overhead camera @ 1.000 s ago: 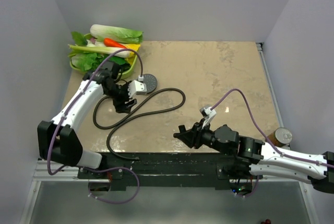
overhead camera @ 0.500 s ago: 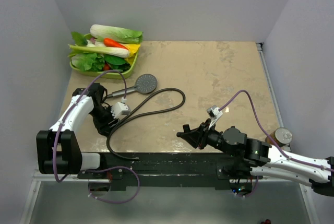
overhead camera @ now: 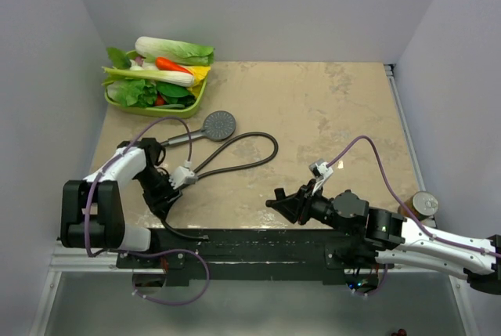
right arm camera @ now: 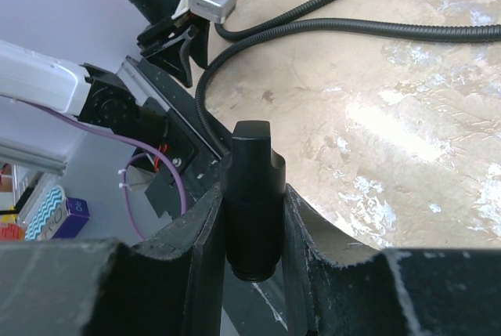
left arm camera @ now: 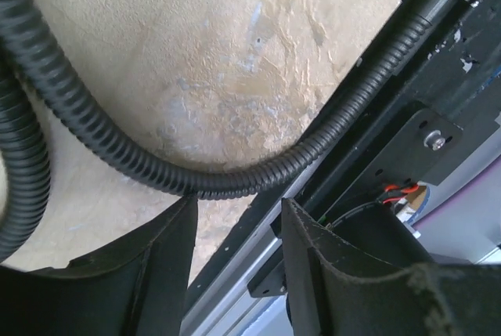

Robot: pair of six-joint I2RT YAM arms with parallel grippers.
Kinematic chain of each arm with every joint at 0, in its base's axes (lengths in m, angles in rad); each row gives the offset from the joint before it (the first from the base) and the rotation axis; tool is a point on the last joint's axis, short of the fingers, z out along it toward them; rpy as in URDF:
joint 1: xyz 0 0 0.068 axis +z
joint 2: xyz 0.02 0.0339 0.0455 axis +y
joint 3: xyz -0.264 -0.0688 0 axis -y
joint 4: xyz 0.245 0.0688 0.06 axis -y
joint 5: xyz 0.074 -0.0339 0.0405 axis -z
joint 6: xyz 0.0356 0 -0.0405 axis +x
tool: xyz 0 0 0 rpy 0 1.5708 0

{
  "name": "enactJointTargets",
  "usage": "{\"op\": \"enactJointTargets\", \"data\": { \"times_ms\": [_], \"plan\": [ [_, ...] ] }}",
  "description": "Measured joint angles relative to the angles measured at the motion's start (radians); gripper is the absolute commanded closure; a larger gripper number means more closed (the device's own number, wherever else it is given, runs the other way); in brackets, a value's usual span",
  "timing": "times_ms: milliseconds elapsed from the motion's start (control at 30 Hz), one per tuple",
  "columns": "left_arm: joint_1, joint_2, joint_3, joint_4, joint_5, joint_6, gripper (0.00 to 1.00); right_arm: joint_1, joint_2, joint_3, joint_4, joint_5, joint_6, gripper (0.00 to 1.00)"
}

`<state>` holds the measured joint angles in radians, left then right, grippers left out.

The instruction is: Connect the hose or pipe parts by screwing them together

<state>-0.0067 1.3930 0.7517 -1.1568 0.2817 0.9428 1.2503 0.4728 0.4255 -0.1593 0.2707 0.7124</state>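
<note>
Beige marbled tabletop (overhead camera: 329, 117): a vegetable tray (overhead camera: 192, 105) sits at 10 o'clock, a can (overhead camera: 425, 204) at 4; the shower head (overhead camera: 220, 124) lies beside the tray, the hose (left arm camera: 235, 183) looping to 7 o'clock, where the folded left gripper (left arm camera: 235, 211) hovers, fingers apart; at 6, the outstretched right gripper (right arm camera: 252, 195) clamps a dark fitting (right arm camera: 252, 156)

Robot lab cell: white walls (overhead camera: 47, 54) around a table (overhead camera: 329, 109), arms (overhead camera: 117, 165) bolted to a rail (overhead camera: 258, 243).

Vegetable-filled tray (overhead camera: 194, 103) (far-left corner), tin (overhead camera: 425, 204) at right
</note>
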Motion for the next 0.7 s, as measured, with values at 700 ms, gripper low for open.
{"op": "enactJointTargets", "data": {
  "times_ms": [700],
  "plan": [
    [-0.073, 0.240, 0.123, 0.068, 0.052, -0.133, 0.46, 0.000, 0.053, 0.000, 0.051, -0.023, -0.006, 1.00]
  ]
}}
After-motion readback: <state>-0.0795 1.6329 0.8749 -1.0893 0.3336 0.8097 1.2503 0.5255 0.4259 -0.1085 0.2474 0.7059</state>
